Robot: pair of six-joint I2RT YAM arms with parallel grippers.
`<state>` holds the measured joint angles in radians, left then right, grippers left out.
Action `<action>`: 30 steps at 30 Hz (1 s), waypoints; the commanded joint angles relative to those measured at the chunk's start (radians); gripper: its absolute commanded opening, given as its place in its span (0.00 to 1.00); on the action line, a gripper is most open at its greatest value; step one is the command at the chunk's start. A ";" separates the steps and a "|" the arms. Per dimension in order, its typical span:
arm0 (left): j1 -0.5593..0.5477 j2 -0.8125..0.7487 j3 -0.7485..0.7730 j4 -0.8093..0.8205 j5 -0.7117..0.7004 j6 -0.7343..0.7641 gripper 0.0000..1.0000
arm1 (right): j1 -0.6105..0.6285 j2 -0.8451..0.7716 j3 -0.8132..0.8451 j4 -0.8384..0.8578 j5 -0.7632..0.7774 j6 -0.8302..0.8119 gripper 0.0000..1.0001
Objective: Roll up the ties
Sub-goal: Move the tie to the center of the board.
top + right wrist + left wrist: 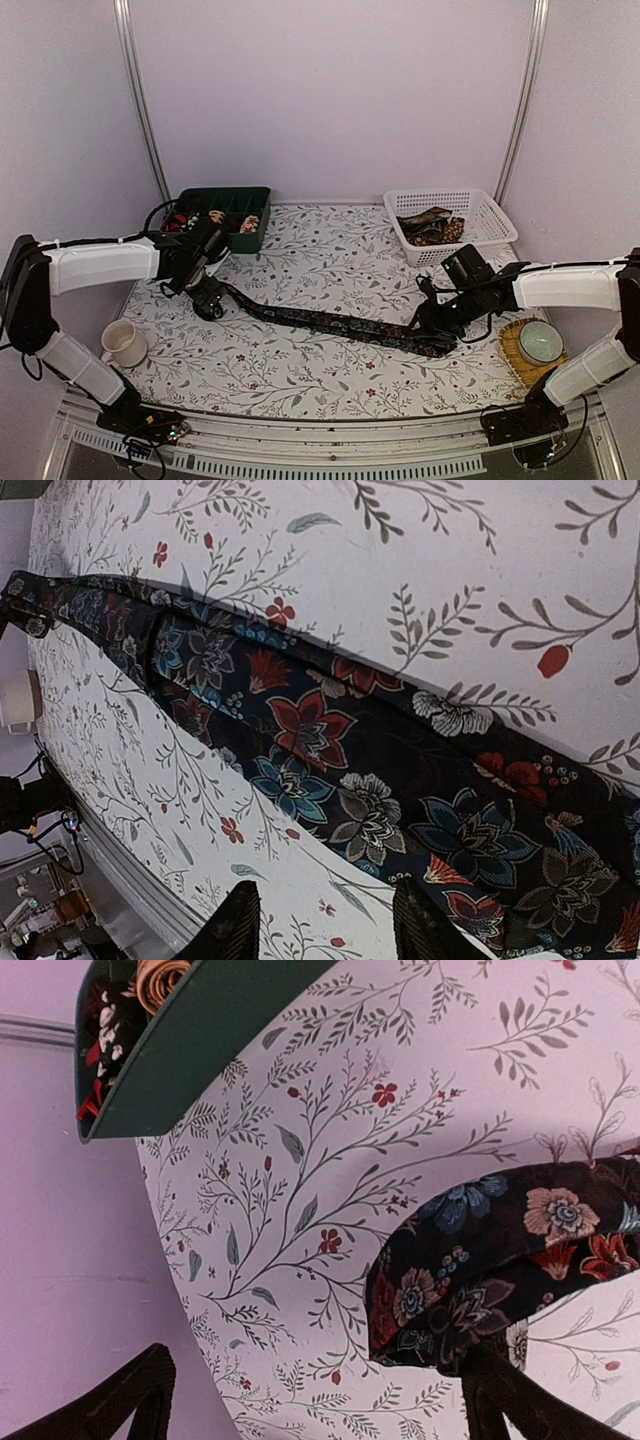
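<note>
Farthest left, in front of the green tray [264, 212] and towards the near edge of the table, stands one cream mug [124, 343]. The tray sits at the far left corner of the flowered tablecloth [330, 250]. Its compartments hold small rolled ties: a tan coil [160, 980] and dark, red-patterned ones [105, 1020] show in the left wrist view, but their full number cannot be counted.

Just in front of the tray hangs the left gripper [210, 300], its claw spread wide and holding nothing. The narrow end of the one flat tie [330, 322] lies just beside its right finger [510, 1400]. In that view the table's left edge runs close by the other finger.

The flat tie is dark cloth printed with red, blue and tan flowers [380, 770]. It stretches in a slanted line from just in front of the tray rightwards and nearer, widening as it goes, with one long edge folded over. Bare cloth lies open on both sides of it: a broad stretch to the right of the tray along the far edge, and another in front of the tie down to the near edge.

At the wide end the right gripper [432, 325] is low over the table, its claw partly spread over bare cloth beside the tie's edge and pinching nothing.

Well to the right of the tray, at the same far edge, one white mesh basket [497, 222] holds a loose bundle of ties [432, 228], number unclear. Farthest from the tray, near the right front corner, one pale green cup [540, 342] sits on one woven mat [508, 352].
</note>
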<state>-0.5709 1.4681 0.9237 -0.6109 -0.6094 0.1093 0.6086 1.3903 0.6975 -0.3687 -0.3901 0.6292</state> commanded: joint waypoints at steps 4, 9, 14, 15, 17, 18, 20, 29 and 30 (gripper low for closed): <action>0.011 0.025 0.059 0.005 -0.061 0.000 1.00 | 0.004 0.111 -0.033 0.025 0.051 0.014 0.46; 0.007 -0.031 0.094 0.044 -0.078 -0.003 1.00 | -0.006 0.225 -0.006 -0.017 0.185 -0.006 0.51; -0.001 -0.071 0.113 0.074 -0.091 0.021 1.00 | -0.119 0.259 0.033 -0.052 0.201 -0.024 0.52; -0.002 -0.072 0.115 0.075 -0.091 0.026 1.00 | -0.154 0.254 0.041 -0.053 0.195 -0.031 0.52; -0.002 -0.074 0.116 0.078 -0.083 0.036 1.00 | -0.223 0.255 0.070 -0.082 0.212 -0.044 0.52; -0.003 -0.076 0.114 0.082 -0.079 0.041 1.00 | -0.261 0.258 0.079 -0.088 0.204 -0.055 0.52; -0.002 -0.083 0.099 0.103 -0.075 0.049 1.00 | -0.327 0.274 0.093 -0.099 0.166 -0.068 0.53; 0.022 -0.048 0.105 0.129 0.098 -0.093 1.00 | -0.527 0.168 0.136 -0.147 0.252 -0.070 0.54; 0.023 -0.038 0.102 0.132 0.121 -0.117 1.00 | -0.532 0.140 0.148 -0.148 0.270 -0.061 0.54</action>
<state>-0.5640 1.4006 1.0172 -0.5011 -0.6037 0.0967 0.1200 1.6127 0.8387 -0.4259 -0.2523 0.5602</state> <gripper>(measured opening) 0.998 0.536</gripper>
